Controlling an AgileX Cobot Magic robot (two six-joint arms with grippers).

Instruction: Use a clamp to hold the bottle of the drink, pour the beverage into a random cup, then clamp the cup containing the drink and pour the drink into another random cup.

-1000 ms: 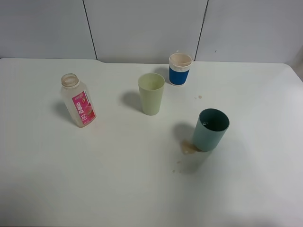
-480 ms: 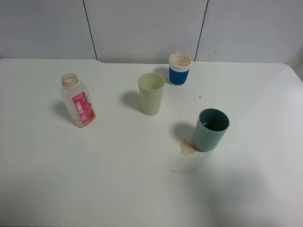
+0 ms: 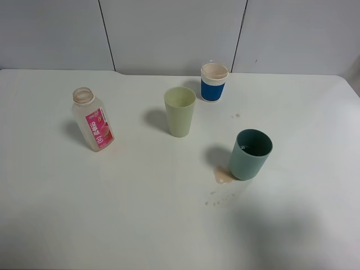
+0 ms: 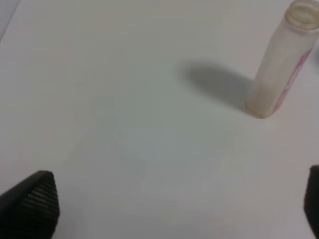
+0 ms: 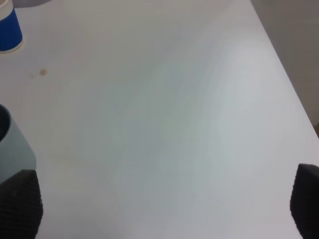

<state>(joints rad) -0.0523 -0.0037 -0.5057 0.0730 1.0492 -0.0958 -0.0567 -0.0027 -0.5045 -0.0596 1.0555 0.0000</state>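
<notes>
The bottle [image 3: 93, 119] stands upright at the left of the table, clear with a pink label, uncapped and looking empty; the left wrist view shows the bottle [image 4: 281, 64] well ahead of my open left gripper [image 4: 169, 211]. The pale yellow-green cup [image 3: 180, 111] stands mid-table. The dark teal cup [image 3: 250, 154] stands to its right, with a small brown puddle [image 3: 223, 175] at its base. My right gripper [image 5: 162, 204] is open, with the teal cup [image 5: 12, 144] just beyond one fingertip. Neither gripper shows in the exterior view. What the cups hold is not visible.
A blue cup with a white rim [image 3: 214, 82] stands at the back, also seen as the blue cup [image 5: 9, 27] in the right wrist view. Small brown drops [image 3: 212, 201] dot the white table [image 3: 140, 214]. The table's right edge [image 5: 286, 79] runs close to the right gripper.
Bottle and cups have not moved. A faint shadow on the front right of the table has drifted toward the near edge.
</notes>
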